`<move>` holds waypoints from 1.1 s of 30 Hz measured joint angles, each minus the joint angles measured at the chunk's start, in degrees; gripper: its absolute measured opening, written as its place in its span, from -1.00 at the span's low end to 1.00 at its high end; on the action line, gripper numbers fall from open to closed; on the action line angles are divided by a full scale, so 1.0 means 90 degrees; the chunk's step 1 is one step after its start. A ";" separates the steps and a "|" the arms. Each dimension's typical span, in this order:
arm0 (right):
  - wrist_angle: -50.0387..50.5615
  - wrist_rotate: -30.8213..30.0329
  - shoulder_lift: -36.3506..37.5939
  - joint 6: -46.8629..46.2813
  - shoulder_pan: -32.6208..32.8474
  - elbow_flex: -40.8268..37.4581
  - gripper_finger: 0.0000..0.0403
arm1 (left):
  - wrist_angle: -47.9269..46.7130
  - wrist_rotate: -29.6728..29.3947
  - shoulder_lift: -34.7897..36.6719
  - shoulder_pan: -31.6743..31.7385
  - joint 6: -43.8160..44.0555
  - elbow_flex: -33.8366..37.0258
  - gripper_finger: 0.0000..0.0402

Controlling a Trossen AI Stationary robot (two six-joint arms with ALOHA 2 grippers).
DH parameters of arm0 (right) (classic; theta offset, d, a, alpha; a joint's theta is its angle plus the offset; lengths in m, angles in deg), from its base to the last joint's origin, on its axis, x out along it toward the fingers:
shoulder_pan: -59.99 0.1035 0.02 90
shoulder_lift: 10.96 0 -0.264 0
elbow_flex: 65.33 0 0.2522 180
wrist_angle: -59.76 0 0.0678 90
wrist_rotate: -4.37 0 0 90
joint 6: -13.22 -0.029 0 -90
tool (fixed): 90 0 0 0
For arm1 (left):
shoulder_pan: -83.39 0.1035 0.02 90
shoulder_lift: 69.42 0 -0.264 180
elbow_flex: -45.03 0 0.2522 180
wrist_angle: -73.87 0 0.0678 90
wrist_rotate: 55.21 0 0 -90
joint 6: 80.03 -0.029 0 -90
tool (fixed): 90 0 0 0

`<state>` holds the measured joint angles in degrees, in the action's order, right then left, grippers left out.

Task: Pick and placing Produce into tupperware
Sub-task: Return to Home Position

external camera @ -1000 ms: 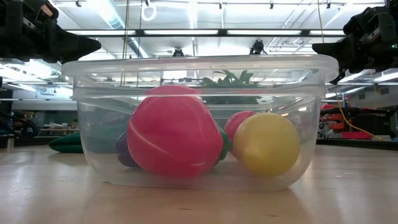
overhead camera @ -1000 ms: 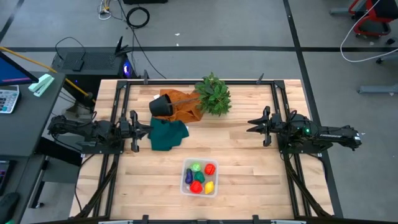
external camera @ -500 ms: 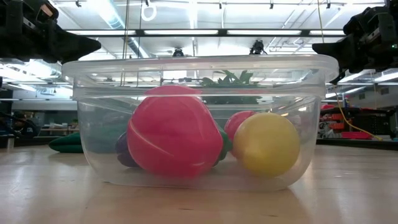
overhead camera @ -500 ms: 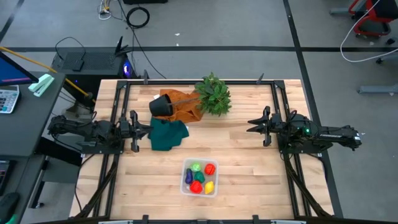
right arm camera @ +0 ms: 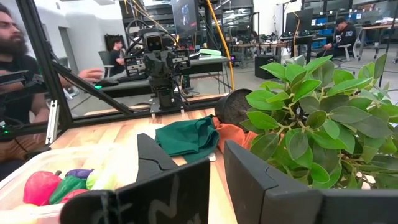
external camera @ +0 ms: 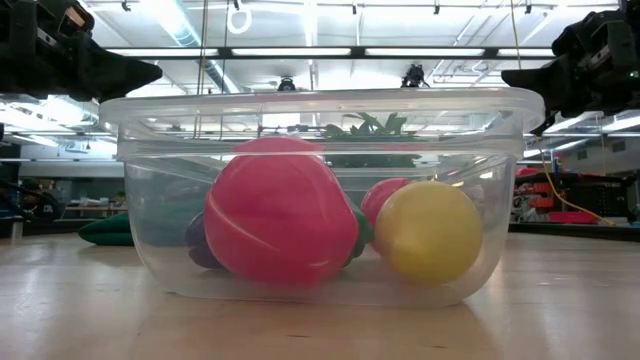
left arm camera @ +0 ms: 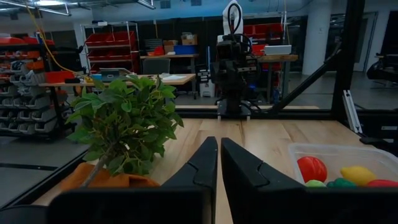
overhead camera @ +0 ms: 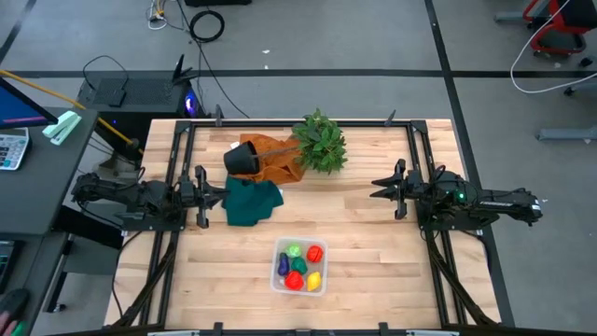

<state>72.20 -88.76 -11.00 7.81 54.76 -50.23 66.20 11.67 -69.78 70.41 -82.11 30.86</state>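
Note:
The clear tupperware [overhead camera: 300,266] stands near the table's front edge, in the middle. Inside it lies the produce: two red pieces [overhead camera: 314,253] [overhead camera: 295,280], a light green one [overhead camera: 295,251], a dark green one, a yellow one [overhead camera: 314,279] and a purple one [overhead camera: 284,266]. The low view shows them resting on the tub's floor [external camera: 300,290]. My left gripper [overhead camera: 222,193] hovers level at the table's left side, shut and empty [left arm camera: 219,155]. My right gripper [overhead camera: 375,191] hovers level at the right side, shut, with nothing between its fingers. Both are well clear of the tub.
A black pot [overhead camera: 241,157] lies tipped on an orange cloth [overhead camera: 277,161] at the back, beside a bushy green plant [overhead camera: 322,142]. A dark green cloth [overhead camera: 252,202] lies just in front of my left gripper. A black frame [overhead camera: 280,121] rims the table. People sit beyond it.

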 joint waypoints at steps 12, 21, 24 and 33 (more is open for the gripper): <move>0.0000 0.0002 0.0000 0.0002 -0.0002 0.0000 -1.00 | 0.0000 0.0000 0.0002 -0.0002 0.0000 0.0002 -0.80; 0.0002 0.0006 0.0002 0.0001 -0.0001 0.0000 -1.00 | 0.0000 0.0001 0.0000 -0.0002 0.0000 0.0002 -0.86; 0.0001 0.0007 0.0002 0.0000 0.0000 0.0000 -1.00 | 0.0000 0.0002 0.0000 -0.0001 0.0000 0.0002 -0.85; 0.0002 0.0037 0.0000 0.0000 -0.0002 0.0000 -1.00 | -0.0001 0.0001 0.0001 0.0000 -0.0002 0.0002 -0.80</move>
<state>72.22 -88.43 -10.99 7.81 54.74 -50.23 66.19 11.68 -69.78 70.41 -82.13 30.88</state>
